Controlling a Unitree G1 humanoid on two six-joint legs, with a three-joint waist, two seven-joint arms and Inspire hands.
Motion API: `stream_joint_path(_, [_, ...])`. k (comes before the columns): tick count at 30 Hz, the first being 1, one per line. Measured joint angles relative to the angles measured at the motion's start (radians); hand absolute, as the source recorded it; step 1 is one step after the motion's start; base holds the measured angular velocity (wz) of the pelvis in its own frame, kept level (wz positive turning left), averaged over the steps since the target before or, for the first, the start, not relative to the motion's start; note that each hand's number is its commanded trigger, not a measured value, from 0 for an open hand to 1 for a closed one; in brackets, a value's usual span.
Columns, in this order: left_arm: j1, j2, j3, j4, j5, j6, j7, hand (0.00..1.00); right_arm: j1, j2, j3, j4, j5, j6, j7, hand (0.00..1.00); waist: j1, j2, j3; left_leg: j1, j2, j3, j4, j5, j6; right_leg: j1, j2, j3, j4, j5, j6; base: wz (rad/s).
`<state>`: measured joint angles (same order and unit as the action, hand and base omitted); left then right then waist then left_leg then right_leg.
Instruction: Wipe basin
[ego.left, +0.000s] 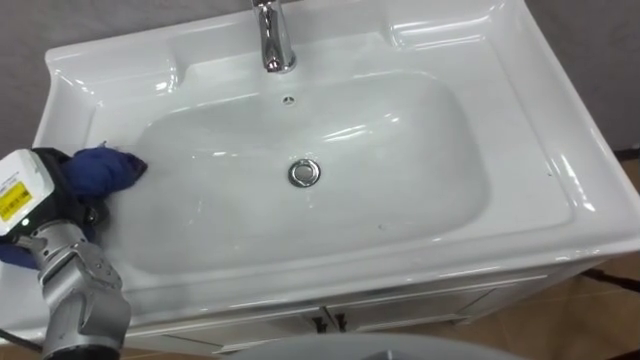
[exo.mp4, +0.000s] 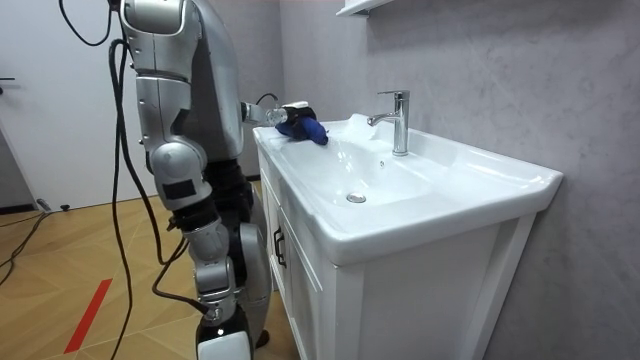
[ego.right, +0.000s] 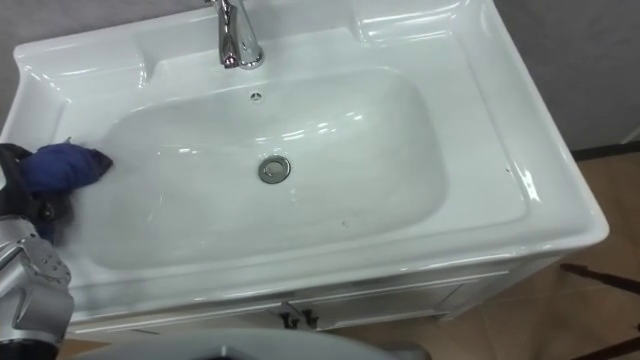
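Note:
The white basin spreads below me, with a chrome drain in the middle of its bowl. A crumpled blue cloth rests on the bowl's left slope just under the rim. My left hand is curled round that cloth from the left rim. In the room view the cloth and the left hand sit at the far end of the basin. My right hand hangs low at my side at the room view's bottom edge.
A chrome tap stands at the back middle of the basin. A white cabinet with dark door handles carries the basin. A grey wall runs behind it. I stand close against the cabinet front on a wooden floor.

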<state>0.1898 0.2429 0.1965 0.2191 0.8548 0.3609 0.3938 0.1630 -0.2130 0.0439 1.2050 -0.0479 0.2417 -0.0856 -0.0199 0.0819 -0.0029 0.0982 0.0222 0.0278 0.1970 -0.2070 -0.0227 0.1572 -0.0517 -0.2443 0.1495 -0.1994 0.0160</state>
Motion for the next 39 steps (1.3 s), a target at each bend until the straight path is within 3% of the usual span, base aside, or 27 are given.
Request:
stream_joint_path(1, [0.000, 0.000, 0.000, 0.000, 0.000, 0.001, 0.008, 0.88, 0.000, 0.000, 0.000, 0.000, 0.000, 0.000, 0.000, 0.00, 0.001, 0.000, 0.0002, 0.000, 0.000, 0.000, 0.000, 0.000, 0.000, 0.000, 0.000, 0.000, 0.000, 0.000, 0.000, 0.00])
stream_joint_path(2, [0.000, 0.000, 0.001, 0.000, 0.000, 0.001, 0.012, 0.54, 0.000, 0.000, 0.000, -0.001, 0.000, 0.000, 0.000, 0.00, 0.001, 0.000, 0.0002, 0.000, 0.000, 0.000, 0.000, 0.000, 0.000, 0.000, 0.000, 0.000, 0.000, 0.000, 0.000, 0.00])
stream_joint_path(3, [0.000, 0.000, 0.001, 0.000, 0.000, 0.001, 0.013, 0.00, 0.000, 0.000, 0.000, -0.001, 0.000, 0.000, 0.000, 0.00, 0.001, 0.000, 0.0002, 0.000, 0.000, 0.000, 0.000, 0.000, 0.000, 0.000, 0.000, 0.000, 0.000, 0.000, 0.000, 0.00])
stream_joint_path(12, [-0.002, 0.000, 0.010, -0.005, 0.000, -0.001, 0.036, 0.00, -0.002, -0.001, -0.009, -0.005, -0.002, 0.000, -0.002, 0.00, 0.000, 0.006, 0.0004, -0.003, 0.000, 0.000, -0.001, 0.000, 0.000, 0.001, 0.000, 0.000, 0.001, 0.000, 0.000, 0.00])
stream_joint_path(21, [-0.014, 0.001, 0.046, -0.029, -0.001, -0.007, 0.105, 0.00, -0.003, -0.001, -0.023, -0.009, 0.001, -0.001, -0.012, 0.00, 0.002, -0.002, 0.0017, -0.001, 0.000, 0.001, -0.003, 0.000, 0.000, 0.001, 0.000, 0.000, 0.001, 0.000, 0.000, 0.00])
stream_joint_path(39, [-0.022, 0.000, 0.054, -0.055, -0.007, -0.079, 0.190, 0.00, -0.006, 0.001, -0.027, 0.007, 0.009, -0.023, -0.036, 0.00, -0.003, 0.003, 0.0013, 0.001, 0.000, 0.001, -0.009, 0.000, 0.000, 0.002, 0.001, -0.003, -0.008, 0.000, 0.000, 0.00])
